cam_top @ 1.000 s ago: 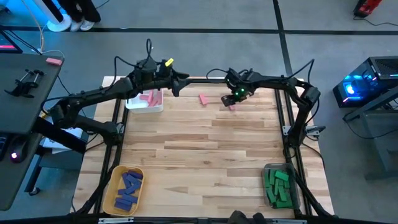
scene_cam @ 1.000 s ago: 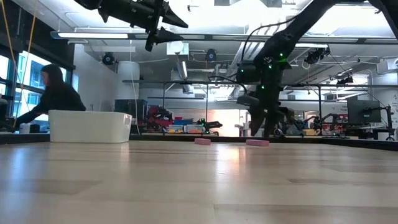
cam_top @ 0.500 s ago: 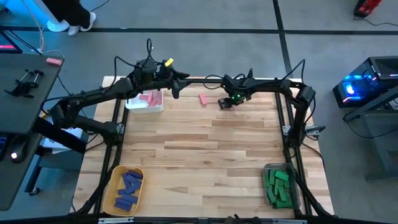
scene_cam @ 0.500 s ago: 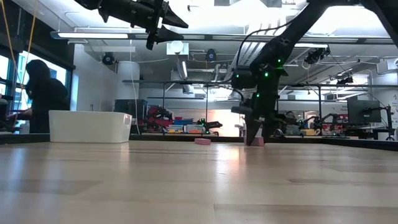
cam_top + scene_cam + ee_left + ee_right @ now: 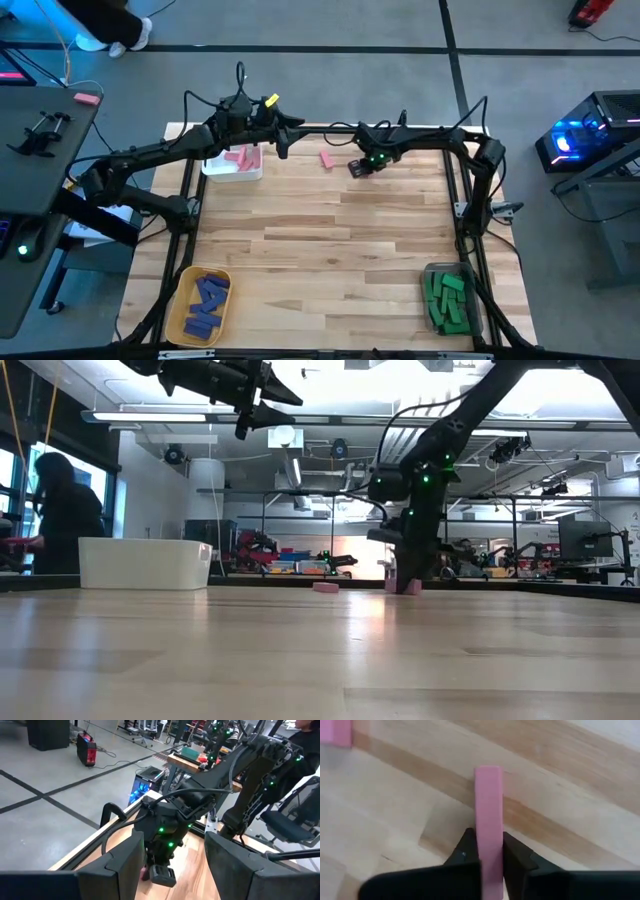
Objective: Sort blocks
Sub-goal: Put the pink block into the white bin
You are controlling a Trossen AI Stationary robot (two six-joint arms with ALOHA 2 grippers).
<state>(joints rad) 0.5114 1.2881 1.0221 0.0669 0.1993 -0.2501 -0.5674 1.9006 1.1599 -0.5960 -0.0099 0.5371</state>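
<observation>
1. Blocks, small flat rectangular bars in solid colours, are spread across a pale wooden table [image 5: 320, 250] with a plank grain; one pink block [image 5: 488, 820] sits clamped between the right gripper's [image 5: 488, 851] two dark fingers, its smooth matte face running straight out past the tips.
2. Right gripper [image 5: 360, 167] is low over the far part of the table, and in the low view it [image 5: 405, 582] reaches down to the tabletop with that pink bar [image 5: 410, 588] at its tip.
3. A second pink block [image 5: 326, 158] lies loose on the wood just beside the right gripper (it shows as a flat sliver [image 5: 326, 588] from table height).
4. More pink blocks [image 5: 241, 157] rest in a white bin [image 5: 222, 171] with straight opaque walls at the far left.
5. Blue-purple blocks [image 5: 207, 298] are heaped in a yellow bin [image 5: 180, 310] with rounded corners at the near left.
6. Green blocks [image 5: 447, 298] fill a clear bin [image 5: 430, 272] at the near right.
7. Left gripper [image 5: 292, 135] hangs in the air past the white bin, well above the table, its broad dark angular fingers [image 5: 122, 865] standing half open and holding nothing.
8. A person [image 5: 62, 515] in dark clothing stands beyond the table's far left edge.
</observation>
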